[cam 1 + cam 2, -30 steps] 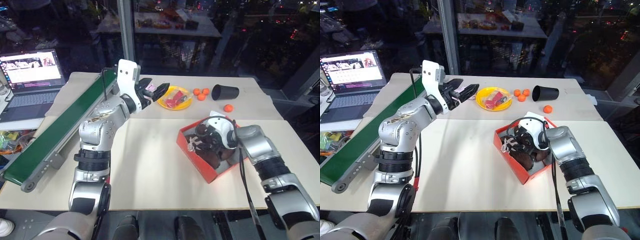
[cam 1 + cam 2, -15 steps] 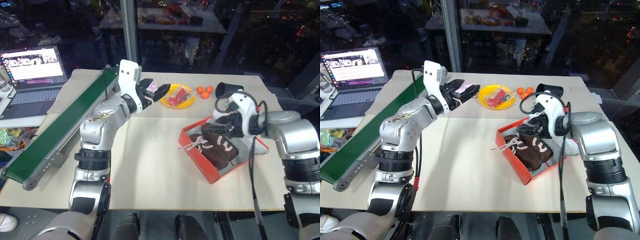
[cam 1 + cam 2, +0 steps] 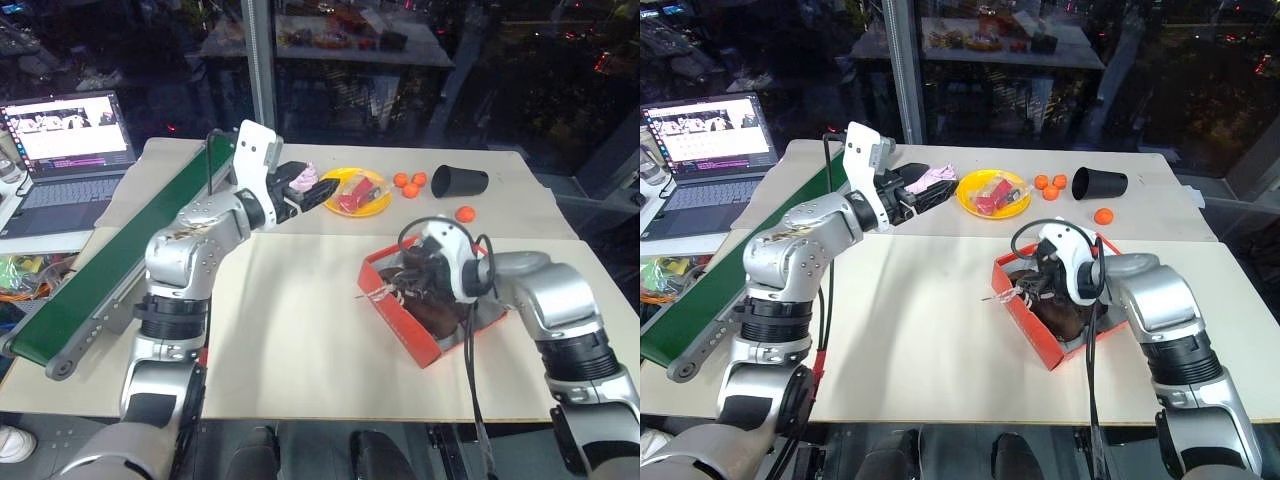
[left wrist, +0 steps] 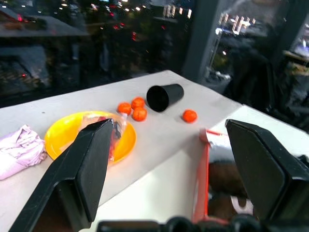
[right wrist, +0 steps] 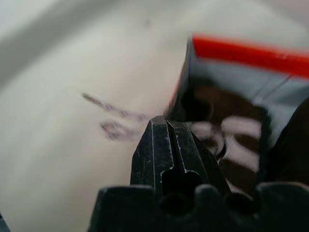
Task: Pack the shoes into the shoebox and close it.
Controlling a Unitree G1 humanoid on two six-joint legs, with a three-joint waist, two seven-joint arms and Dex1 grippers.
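Over the shoebox (image 3: 425, 345) the right gripper (image 5: 166, 140) hangs with its fingers pressed together, tips at the box's left wall where cream laces (image 3: 378, 291) spill over the rim onto the table (image 3: 290, 340); whether a lace is pinched between them cannot be told. Both shoes (image 3: 425, 295) lie inside the box, dark brown against its white lining, so the packing looks nearly done. What seems left is tucking the stray laces in and closing the lid, which appears folded back on the box's far right side, mostly hidden by the arm. Well away from the box, toward the far left, the left gripper (image 4: 174, 164) is held level above the table with its fingers spread wide and nothing between them. Beyond the box on the far table sit a yellow plate (image 4: 58, 140), a pink cloth (image 4: 17, 150) beside it, some small orange balls (image 4: 137, 108) and a black cup (image 4: 164, 96) lying on its side.
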